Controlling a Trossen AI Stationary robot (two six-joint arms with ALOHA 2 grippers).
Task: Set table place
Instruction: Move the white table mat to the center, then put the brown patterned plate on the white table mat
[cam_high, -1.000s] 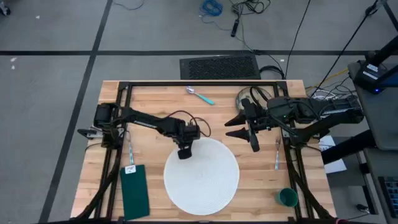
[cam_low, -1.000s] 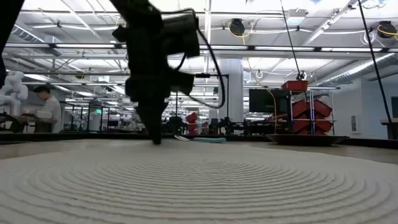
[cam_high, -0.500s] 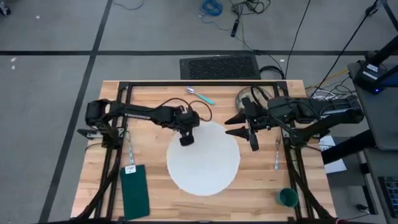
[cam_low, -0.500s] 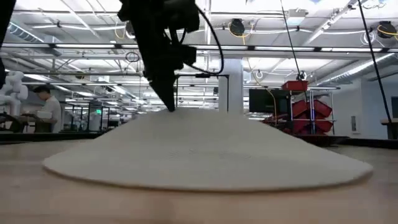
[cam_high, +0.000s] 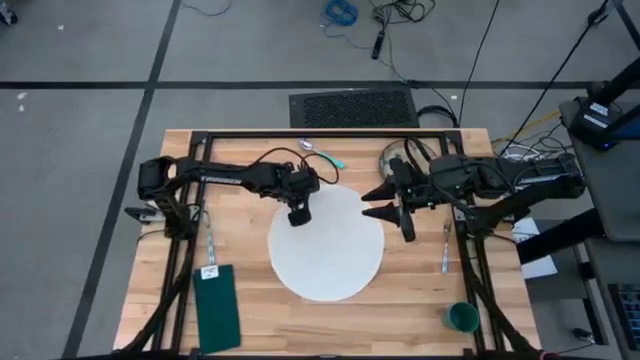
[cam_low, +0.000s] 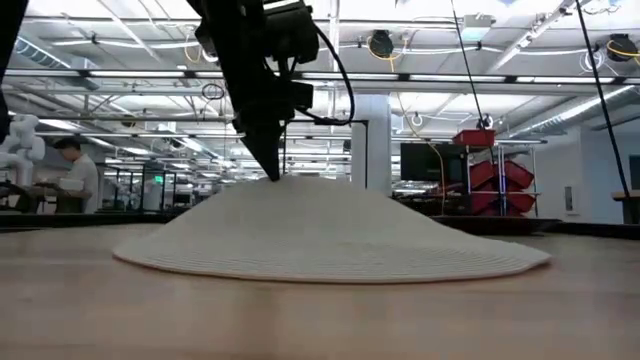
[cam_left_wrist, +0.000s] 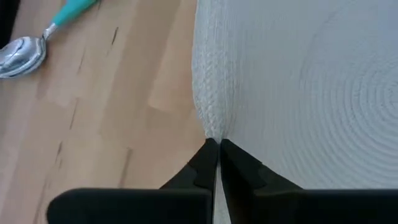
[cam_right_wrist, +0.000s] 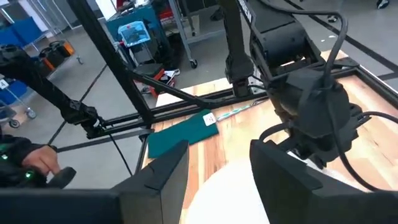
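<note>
- Under both arms: table (cam_high: 250, 310), light wood, black frame.
- At table centre: round white woven placemat (cam_high: 327, 245), far-left edge lifted.
- On that raised edge: left gripper (cam_left_wrist: 216, 147), clamped.
- Beside mat's right edge: right gripper (cam_high: 381, 200), fingers apart, holding nothing.
- Beyond mat, near table's far edge: teal-handled spoon (cam_left_wrist: 37, 38).

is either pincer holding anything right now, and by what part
The left pincer is shut on the round white woven placemat, pinching its rim at the far left edge and lifting that side off the table. The right pincer is open, holding nothing.
</note>
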